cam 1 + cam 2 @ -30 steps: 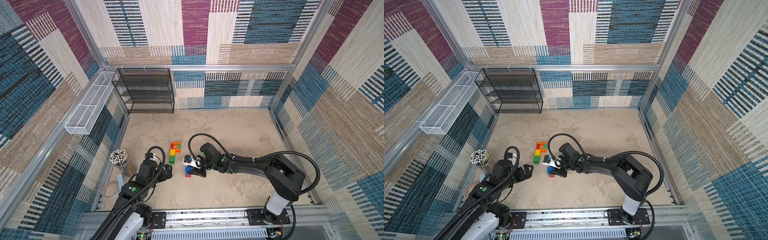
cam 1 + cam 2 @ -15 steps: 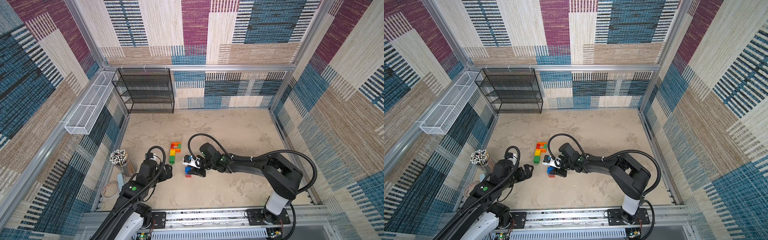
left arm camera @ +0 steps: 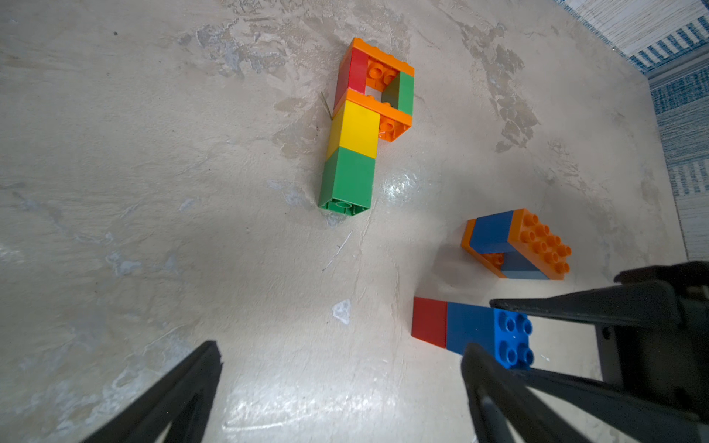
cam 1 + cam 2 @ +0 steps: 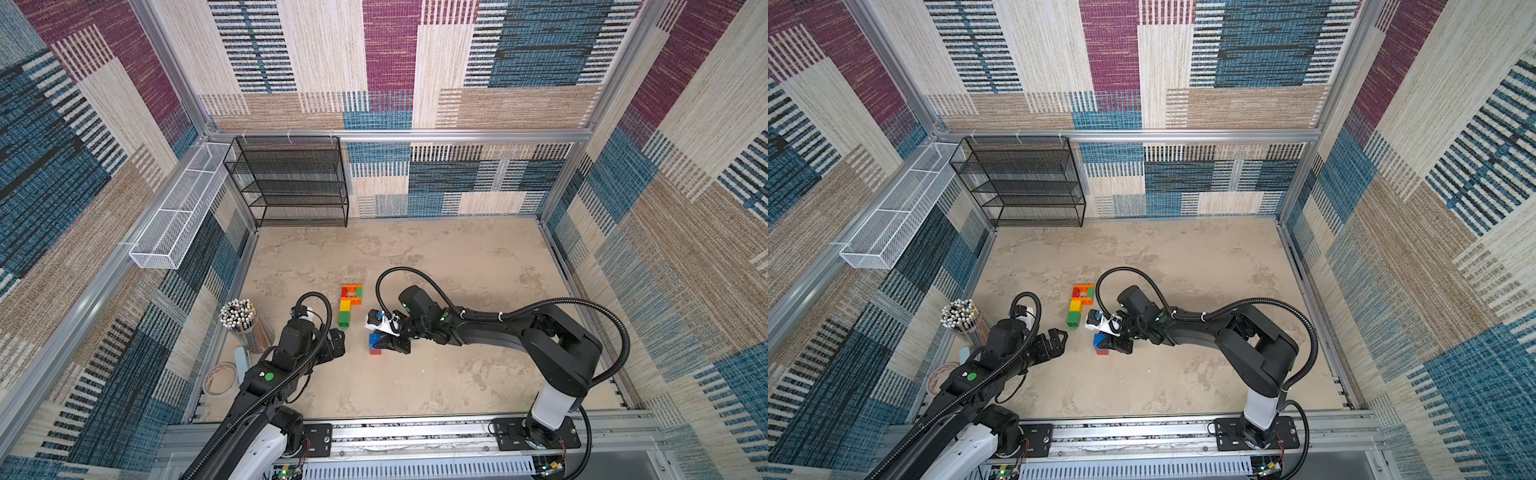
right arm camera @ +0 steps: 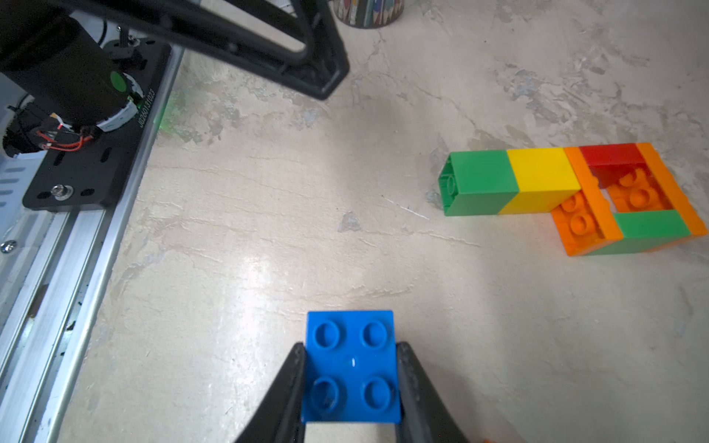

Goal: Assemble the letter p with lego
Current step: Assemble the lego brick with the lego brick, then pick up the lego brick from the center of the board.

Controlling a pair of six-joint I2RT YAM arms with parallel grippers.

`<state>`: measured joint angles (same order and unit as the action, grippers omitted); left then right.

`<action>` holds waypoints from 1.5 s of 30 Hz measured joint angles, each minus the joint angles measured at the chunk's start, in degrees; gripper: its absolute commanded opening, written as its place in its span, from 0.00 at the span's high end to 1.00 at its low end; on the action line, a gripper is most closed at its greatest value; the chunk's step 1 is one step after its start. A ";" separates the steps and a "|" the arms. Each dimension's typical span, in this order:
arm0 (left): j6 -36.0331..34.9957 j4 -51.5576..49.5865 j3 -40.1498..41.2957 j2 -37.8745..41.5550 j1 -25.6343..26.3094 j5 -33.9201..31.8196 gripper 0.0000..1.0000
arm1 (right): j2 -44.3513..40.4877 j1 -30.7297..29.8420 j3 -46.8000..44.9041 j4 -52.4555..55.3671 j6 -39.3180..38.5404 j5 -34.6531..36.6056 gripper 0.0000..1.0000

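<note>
Right gripper (image 5: 351, 345) clenched on blue-red stack (image 4: 375, 344) at five o'clock of lego P (image 4: 348, 305); lifting could split the bricks. Left gripper (image 3: 341, 347) spread, empty.

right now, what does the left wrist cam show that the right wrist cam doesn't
Only the left wrist view: the orange and blue loop lying apart from the letter (the right wrist view has at most an orange sliver at its edge), and the red brick joined to the blue brick.
Only the right wrist view: the pencil cup and the aluminium rail.
Both: the P-shaped build, and the right gripper shut on the blue brick.
</note>
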<state>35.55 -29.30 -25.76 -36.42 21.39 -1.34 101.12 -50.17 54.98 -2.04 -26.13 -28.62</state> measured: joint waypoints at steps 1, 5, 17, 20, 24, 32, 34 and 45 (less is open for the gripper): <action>0.00 0.00 0.00 -0.22 0.00 0.02 0.01 | 0.02 0.04 -0.33 -0.70 0.57 -0.11 0.94; 0.00 0.13 0.00 -0.70 0.00 0.02 0.01 | 0.44 0.26 -1.33 -3.21 1.90 -0.72 0.94; 0.00 0.33 0.00 -0.98 0.00 0.15 0.01 | -1.20 0.26 -0.17 0.85 2.34 0.72 0.72; 0.00 0.35 0.04 -1.01 0.00 0.15 0.01 | -1.38 0.26 0.94 3.23 2.58 0.76 0.66; 0.00 0.37 0.17 -1.01 0.00 0.15 0.00 | -1.55 0.24 1.90 4.02 3.17 0.79 0.53; 0.00 0.42 0.66 -0.94 0.00 0.15 0.01 | -3.67 0.22 1.73 4.50 3.39 0.79 0.38; 0.00 0.42 0.66 -0.94 0.00 0.15 0.01 | -4.61 0.28 1.42 4.90 3.39 0.81 0.38; 0.00 0.63 0.92 -1.07 -0.04 0.20 0.01 | -13.20 6.19 -2.78 6.80 1.01 3.78 0.42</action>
<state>35.55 -28.67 -24.84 -37.50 21.34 -1.15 87.92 -43.99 52.21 4.75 -25.12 -24.84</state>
